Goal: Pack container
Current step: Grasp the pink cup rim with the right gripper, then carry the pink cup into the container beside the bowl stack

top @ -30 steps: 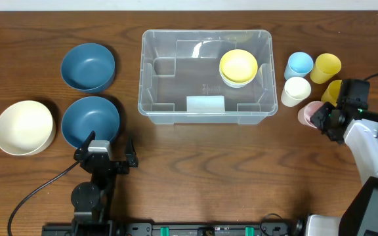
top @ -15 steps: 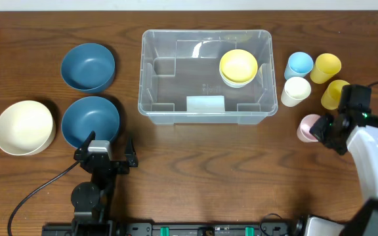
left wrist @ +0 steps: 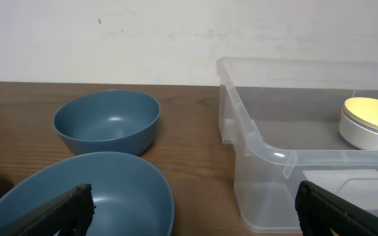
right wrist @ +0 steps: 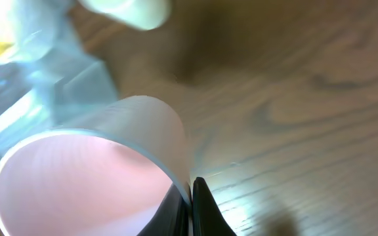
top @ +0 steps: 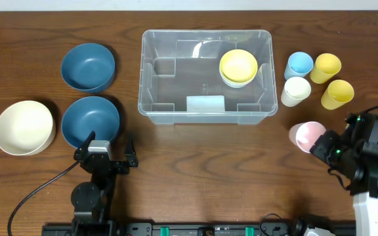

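Note:
The clear plastic container (top: pixel 151 72) stands at the table's middle back, with a white label on its base and a yellow bowl (top: pixel 238 65) stacked on a white one inside; it also shows in the left wrist view (left wrist: pixel 268 154). My right gripper (top: pixel 321 145) is shut on the rim of a pink cup (top: pixel 306 136), held tilted above the table to the right of the container. In the right wrist view the fingers (right wrist: pixel 199 206) pinch the cup's wall (right wrist: pixel 77 177). My left gripper (top: pixel 104 147) is open and empty, by a blue bowl (top: pixel 90 120).
A second blue bowl (top: pixel 88 66) and a cream bowl (top: pixel 23 126) sit at the left. A light blue cup (top: pixel 299 64), a white cup (top: pixel 296 90) and two yellow cups (top: pixel 326 67) (top: pixel 337 94) stand right of the container.
My right gripper has lifted the pink cup and drawn it toward the table's front, away from the other cups. The left arm has not moved.

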Robot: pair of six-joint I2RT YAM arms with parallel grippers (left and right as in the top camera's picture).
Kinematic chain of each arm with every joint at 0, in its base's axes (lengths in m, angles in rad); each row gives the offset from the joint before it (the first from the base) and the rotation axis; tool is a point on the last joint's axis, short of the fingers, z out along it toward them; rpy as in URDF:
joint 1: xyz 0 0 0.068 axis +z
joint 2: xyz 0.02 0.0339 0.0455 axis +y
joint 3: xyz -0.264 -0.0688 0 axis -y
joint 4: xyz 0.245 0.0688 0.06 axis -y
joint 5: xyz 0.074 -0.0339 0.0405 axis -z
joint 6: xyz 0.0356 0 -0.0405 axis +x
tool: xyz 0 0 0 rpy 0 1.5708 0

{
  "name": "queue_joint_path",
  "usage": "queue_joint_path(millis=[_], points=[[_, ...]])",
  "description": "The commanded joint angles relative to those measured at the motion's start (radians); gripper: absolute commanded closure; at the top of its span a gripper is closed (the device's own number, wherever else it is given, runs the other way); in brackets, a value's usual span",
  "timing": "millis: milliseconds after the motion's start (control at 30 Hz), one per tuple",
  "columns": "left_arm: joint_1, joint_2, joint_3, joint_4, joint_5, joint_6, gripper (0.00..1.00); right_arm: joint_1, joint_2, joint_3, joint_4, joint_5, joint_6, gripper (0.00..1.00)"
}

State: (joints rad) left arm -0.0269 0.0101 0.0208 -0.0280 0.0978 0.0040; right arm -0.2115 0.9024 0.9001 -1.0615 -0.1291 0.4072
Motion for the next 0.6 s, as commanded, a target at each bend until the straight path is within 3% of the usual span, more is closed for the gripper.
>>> queue_joint_path(millis=[0, 233, 567], points=[[0.005, -0.006, -0.017, -0.035, 0.014, 0.013, 0.02, 0.067, -0.031, 0.023, 0.003, -0.061, -0.039, 0.99], [0.005, -0.006, -0.017, -0.035, 0.014, 0.013, 0.02, 0.223, 0.038, 0.138, 0.004, -0.005, -0.039, 0.98], [0.005, -0.006, -0.017, -0.035, 0.014, 0.013, 0.02, 0.388, 0.296, 0.43, 0.111, 0.113, -0.039, 0.97]])
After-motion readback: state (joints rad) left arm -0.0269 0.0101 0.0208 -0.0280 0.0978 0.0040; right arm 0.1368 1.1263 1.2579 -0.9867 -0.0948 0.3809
